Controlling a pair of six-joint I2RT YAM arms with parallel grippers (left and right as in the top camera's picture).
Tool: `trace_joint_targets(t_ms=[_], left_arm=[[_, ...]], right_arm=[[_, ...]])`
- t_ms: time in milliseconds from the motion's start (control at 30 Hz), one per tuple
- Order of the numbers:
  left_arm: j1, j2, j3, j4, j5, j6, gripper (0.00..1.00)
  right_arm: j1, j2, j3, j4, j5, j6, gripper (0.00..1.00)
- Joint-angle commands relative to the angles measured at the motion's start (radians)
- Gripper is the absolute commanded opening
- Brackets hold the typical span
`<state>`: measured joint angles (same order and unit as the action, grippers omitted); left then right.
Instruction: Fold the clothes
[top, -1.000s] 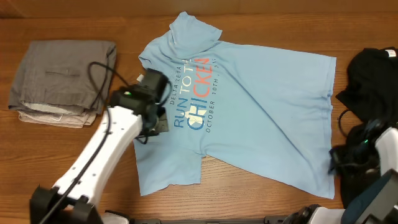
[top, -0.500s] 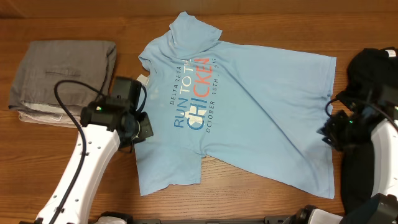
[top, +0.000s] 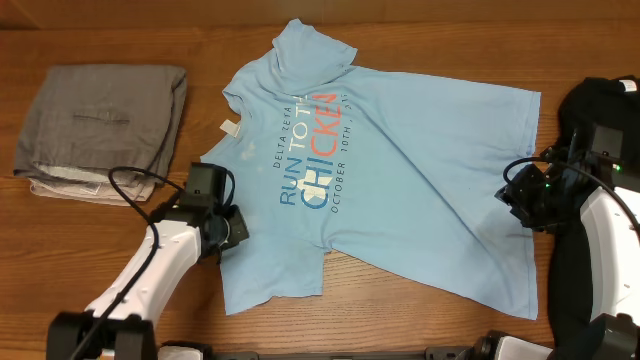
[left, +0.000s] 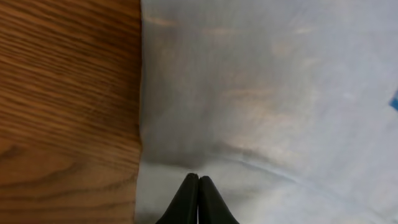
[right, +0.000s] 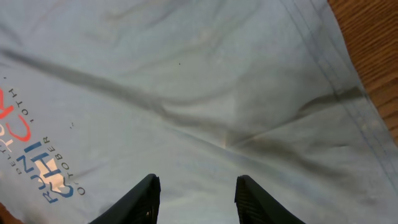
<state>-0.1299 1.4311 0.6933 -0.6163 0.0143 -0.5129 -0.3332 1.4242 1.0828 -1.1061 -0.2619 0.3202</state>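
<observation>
We see the light blue T-shirt (top: 400, 170) lying spread, lettering up, across the middle of the wooden surface (top: 420, 40). Its white neck label (top: 228, 127) is at the 9 o'clock end and its hem at the 3 o'clock end. One sleeve points toward 12 o'clock. The blue, white and coral-red lettering (top: 310, 150) runs sideways across the chest.

The left fingers (left: 198, 198) are pressed together tip to tip, and we see no cloth between them. They sit at the shirt's 9 o'clock edge, below the label, where the blue fabric meets the bare wood.

The right fingers (top: 515, 195) stand partly apart with nothing between them. They hover over the shirt's 3 o'clock portion, near the hem. In the right wrist view we see creased fabric and a stitched hem beneath them.

A folded grey garment (top: 100, 130) rests toward 10 o'clock, apart from the shirt. A black garment (top: 600, 110) lies at the 3 o'clock edge, just beside the hem.
</observation>
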Motion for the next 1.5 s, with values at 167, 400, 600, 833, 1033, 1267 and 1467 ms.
trace_joint_targets(t_ms=[167, 400, 600, 833, 1033, 1267, 1467], left_arm=[[0.007, 0.155, -0.014, 0.136, -0.012, 0.008, 0.04], [0.009, 0.306, -0.014, 0.152, 0.002, 0.008, 0.04], [0.056, 0.334, -0.012, 0.019, 0.006, -0.050, 0.04], [0.087, 0.334, -0.010, -0.163, 0.004, -0.040, 0.04], [0.132, 0.334, -0.010, -0.211, 0.005, -0.042, 0.04], [0.237, 0.312, 0.022, -0.270, 0.007, -0.032, 0.04], [0.246, 0.192, 0.167, -0.415, 0.012, 0.041, 0.04]], right_arm=[[0.002, -0.008, 0.016, 0.006, 0.011, -0.007, 0.44], [0.002, -0.008, 0.016, 0.005, 0.018, -0.007, 0.45], [0.002, -0.008, 0.016, -0.003, 0.018, -0.007, 0.45], [0.002, -0.008, 0.016, -0.006, 0.018, -0.007, 0.45], [0.002, -0.008, 0.016, -0.015, 0.018, -0.007, 0.45], [0.002, -0.008, 0.016, -0.024, 0.025, -0.007, 0.53], [0.002, -0.008, 0.016, -0.022, 0.025, -0.007, 0.67]])
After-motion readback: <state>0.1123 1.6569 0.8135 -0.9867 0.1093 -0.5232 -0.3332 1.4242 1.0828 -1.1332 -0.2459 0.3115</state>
